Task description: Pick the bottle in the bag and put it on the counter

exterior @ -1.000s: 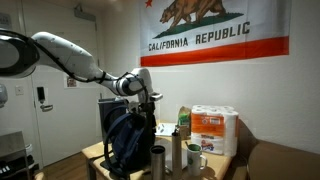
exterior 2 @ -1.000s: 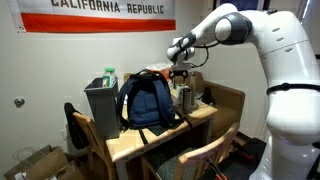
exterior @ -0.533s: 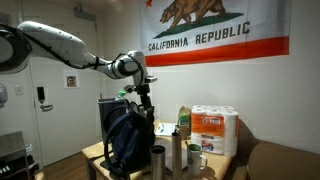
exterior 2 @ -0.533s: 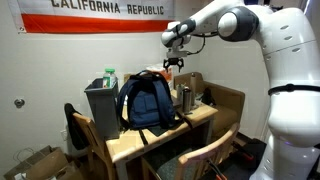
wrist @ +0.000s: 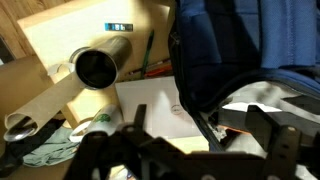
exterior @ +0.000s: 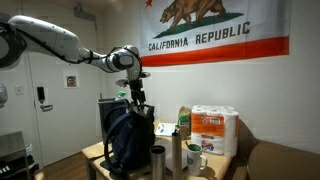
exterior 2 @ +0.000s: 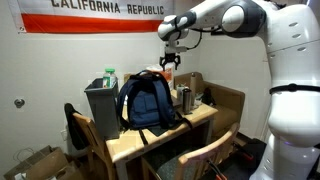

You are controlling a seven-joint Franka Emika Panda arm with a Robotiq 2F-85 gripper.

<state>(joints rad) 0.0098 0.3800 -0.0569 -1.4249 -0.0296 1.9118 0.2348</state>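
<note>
The navy-and-black backpack point(exterior: 125, 140) stands upright on the tan wooden counter point(exterior 2: 135, 145), and it shows in both exterior views point(exterior 2: 148, 100). A dark-grey bottle point(exterior: 157, 160) stands on the counter in front of the bag, beside a taller silver cylinder point(exterior: 177, 153). My gripper point(exterior: 137, 95) hangs just above the bag's top point(exterior 2: 168, 62). In the wrist view my gripper point(wrist: 200, 135) is open and empty over the bag's dark blue fabric point(wrist: 240, 50). A metal cylinder with a dark open top point(wrist: 97, 68) stands to the left; I cannot tell which one it is.
A white mug point(exterior: 193, 157) and a white-and-orange paper-towel pack point(exterior: 213, 130) stand on the counter past the cylinders. A grey bin point(exterior 2: 103, 103) stands against the bag's far side. Chairs point(exterior 2: 205, 155) surround the table. A flag hangs on the wall.
The arm has swung the gripper up and sideways, from beside the bag to above its top. The bottles and the bag have not moved.
</note>
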